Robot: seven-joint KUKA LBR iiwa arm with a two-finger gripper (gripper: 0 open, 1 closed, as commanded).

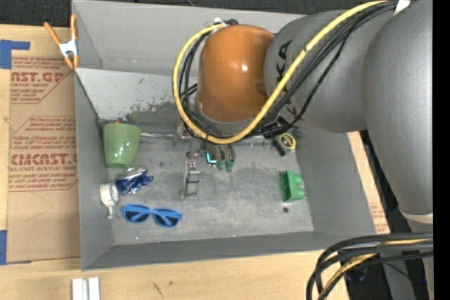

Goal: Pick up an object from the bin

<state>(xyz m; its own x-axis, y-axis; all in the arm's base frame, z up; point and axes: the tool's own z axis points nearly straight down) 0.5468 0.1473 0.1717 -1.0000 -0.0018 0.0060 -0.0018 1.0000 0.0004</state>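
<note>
Grey bin [239, 221]: gripper [190, 179] hangs over bare floor, its opening impossible to tell, nothing visibly held; best centred over the nearby blue wrapper [132, 182] before descending.

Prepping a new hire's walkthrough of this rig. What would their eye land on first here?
The arm's orange wrist cover, ringed by yellow and black cables, looms over the middle of the bin, with the gripper just below it in the view. After that, the colours on the grey floor: a green cup and blue sunglasses at the left, a green block alone at the right.
</note>
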